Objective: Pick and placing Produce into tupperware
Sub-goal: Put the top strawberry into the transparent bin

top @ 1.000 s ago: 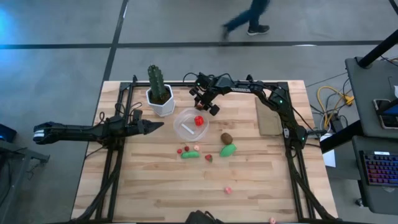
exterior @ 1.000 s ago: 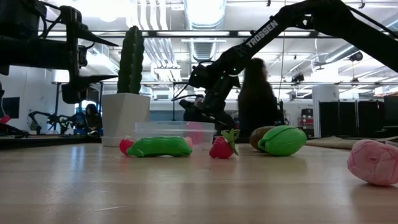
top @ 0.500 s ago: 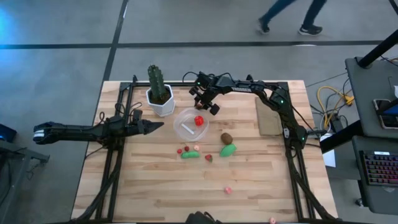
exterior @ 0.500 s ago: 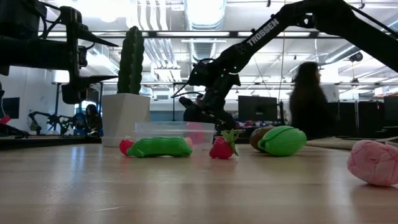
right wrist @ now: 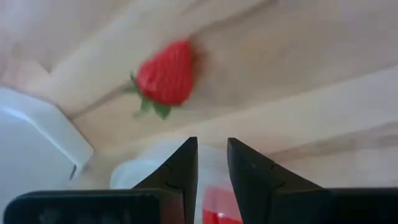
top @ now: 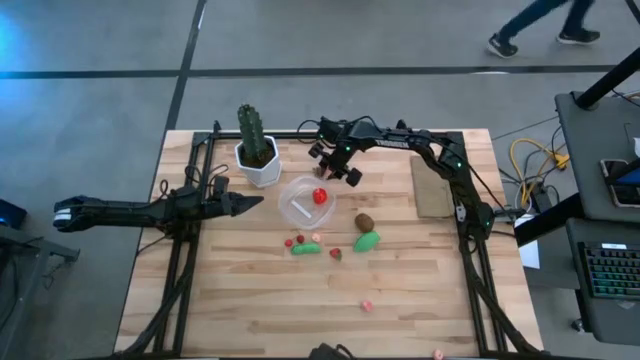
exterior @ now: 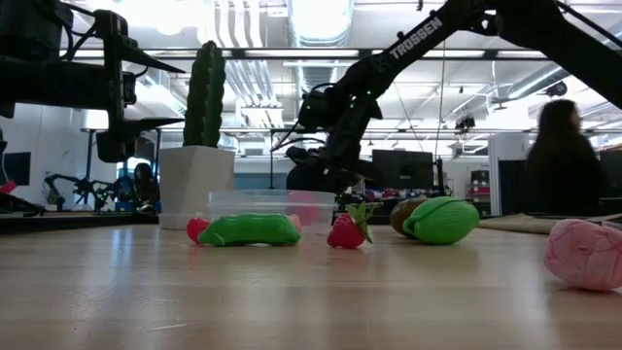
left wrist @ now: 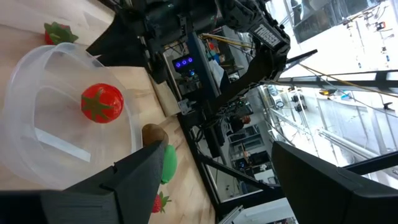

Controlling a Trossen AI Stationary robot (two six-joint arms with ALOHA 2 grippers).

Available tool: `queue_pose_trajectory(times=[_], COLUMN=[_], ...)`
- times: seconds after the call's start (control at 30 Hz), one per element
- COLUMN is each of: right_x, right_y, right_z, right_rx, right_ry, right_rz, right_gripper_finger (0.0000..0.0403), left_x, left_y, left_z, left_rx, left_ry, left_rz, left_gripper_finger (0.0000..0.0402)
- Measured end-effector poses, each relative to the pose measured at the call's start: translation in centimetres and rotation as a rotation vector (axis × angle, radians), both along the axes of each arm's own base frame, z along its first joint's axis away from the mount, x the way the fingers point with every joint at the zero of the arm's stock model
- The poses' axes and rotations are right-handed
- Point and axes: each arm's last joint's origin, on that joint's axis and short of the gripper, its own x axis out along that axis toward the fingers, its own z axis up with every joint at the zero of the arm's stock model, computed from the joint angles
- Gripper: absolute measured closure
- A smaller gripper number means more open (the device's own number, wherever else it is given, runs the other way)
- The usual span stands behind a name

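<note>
With its claw open and empty above the far rim of the tupperware (top: 306, 200), the right gripper (top: 345, 172) could clip that rim swinging toward the loose produce (top: 366, 241) nearer us, jolting the red tomato (top: 320, 195) inside.

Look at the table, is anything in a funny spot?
Yes: one small pink piece lies by the table's near edge, far from the other produce beside the tupperware. Nothing looks spilled or broken.

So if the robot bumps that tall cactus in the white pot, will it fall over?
Maybe. The cactus stands much taller than its white pot is wide, so a knock near the top could tip it. The pot looks flat-bottomed in the low view, so a low nudge would probably just slide it.
</note>
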Motion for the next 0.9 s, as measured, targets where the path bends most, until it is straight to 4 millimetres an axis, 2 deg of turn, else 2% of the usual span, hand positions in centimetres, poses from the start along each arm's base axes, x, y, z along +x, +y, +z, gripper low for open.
queue_pose_trajectory(times=[0.23,0.43,0.67,0.8,0.9], right_x=[-0.5,-0.6,-0.4,-0.2,-0.1], right_y=[-1.1,-1.4,-1.4,-1.5,-1.6], right_z=[0.9,0.9,1.0,1.1,0.6], right_rx=[-0.098,-0.109,-0.051,-0.047,-0.018], right_ry=[-0.022,-0.027,-0.043,-0.065,-0.041], right_rz=[0.024,0.041,-0.048,-0.063,-0.157], right_gripper_finger=[0.0319,0.0271,0.0214,0.0201,0.02], left_x=[0.0,0.0,0.0,0.0,0.0], left_y=[0.0,0.0,0.0,0.0,0.0], left_z=[0.0,0.0,0.0,0.0,0.0], left_rx=[-0.001,-0.001,-0.001,-0.002,-0.003], left_ry=[-0.002,-0.001,-0.001,-0.001,-0.001], left_rz=[0.0,0.0,0.0,0.0,0.0], left_gripper_finger=[0.0118,0.0118,0.0118,0.0118,0.0118])
